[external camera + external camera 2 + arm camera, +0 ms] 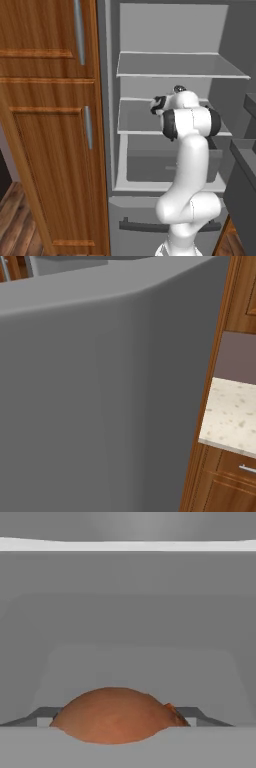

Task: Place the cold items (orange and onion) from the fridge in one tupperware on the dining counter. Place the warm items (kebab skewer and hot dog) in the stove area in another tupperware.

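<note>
Onion [114,719] sits low in the hand view, a smooth orange-brown dome with a small nub on one side. Whether the claw grips it, or how wide it stands, I cannot tell.

Hand view close on onion [114,714], fridge-facing.

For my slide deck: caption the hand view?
Hand camera inside the open fridge, an onion close between the end effector's fingertips on a grey shelf.
</note>
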